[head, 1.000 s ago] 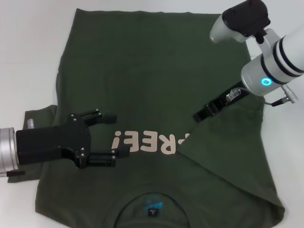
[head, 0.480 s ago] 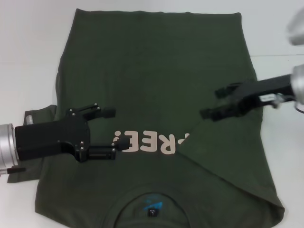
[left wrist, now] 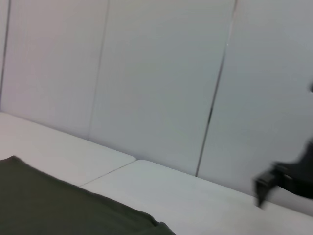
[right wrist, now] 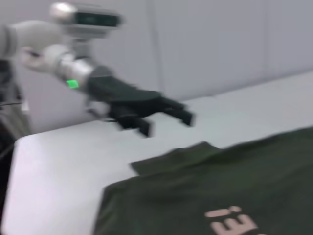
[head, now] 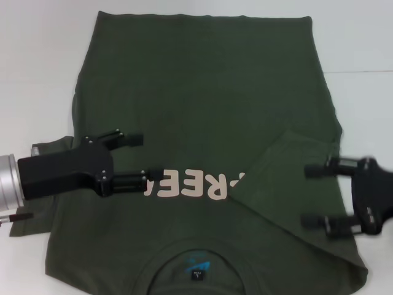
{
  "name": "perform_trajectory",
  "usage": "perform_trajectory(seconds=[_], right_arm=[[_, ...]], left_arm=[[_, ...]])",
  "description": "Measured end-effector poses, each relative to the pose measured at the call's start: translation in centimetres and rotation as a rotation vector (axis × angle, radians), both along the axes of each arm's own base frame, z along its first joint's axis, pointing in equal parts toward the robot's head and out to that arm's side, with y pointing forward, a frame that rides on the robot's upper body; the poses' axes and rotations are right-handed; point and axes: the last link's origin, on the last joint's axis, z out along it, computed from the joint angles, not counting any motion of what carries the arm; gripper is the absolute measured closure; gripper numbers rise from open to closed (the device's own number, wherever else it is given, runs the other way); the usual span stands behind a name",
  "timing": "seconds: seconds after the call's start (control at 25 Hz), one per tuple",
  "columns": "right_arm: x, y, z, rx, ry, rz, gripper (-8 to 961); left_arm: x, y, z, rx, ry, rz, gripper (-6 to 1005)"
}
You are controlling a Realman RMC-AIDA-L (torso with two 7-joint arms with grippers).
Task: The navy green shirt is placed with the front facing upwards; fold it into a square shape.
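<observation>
fingers parted on both grippers over the shirt.

Left gripper at 9 o'clock, fingers spread apart and pointing toward 3 o'clock from a level wrist; right gripper at 4 o'clock, fingers likewise parted, pointing toward 9 o'clock.
</observation>
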Motion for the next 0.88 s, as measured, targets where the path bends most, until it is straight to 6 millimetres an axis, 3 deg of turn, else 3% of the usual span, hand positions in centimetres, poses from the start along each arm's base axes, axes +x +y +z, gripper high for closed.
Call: perform_trajectory(seconds=[0.36,0.68,0.88], right_arm=[[2.2,-3.1,-2.0,0.012,0.048,0.069,25],[2.3,-3.5,0.0,0.021,0.022,0.076,26],[1.7,-3.0,0.0,0.032,0.009,0.095,26]], left_arm=[[0.0,0.2,0.0,-0.034,-0.040,0.087,67],[-0.6,0.1,0.0,-0.051,-0.037,0.150,67],[-2.2,0.2,2.1,-0.017,0.033,0.283,67]])
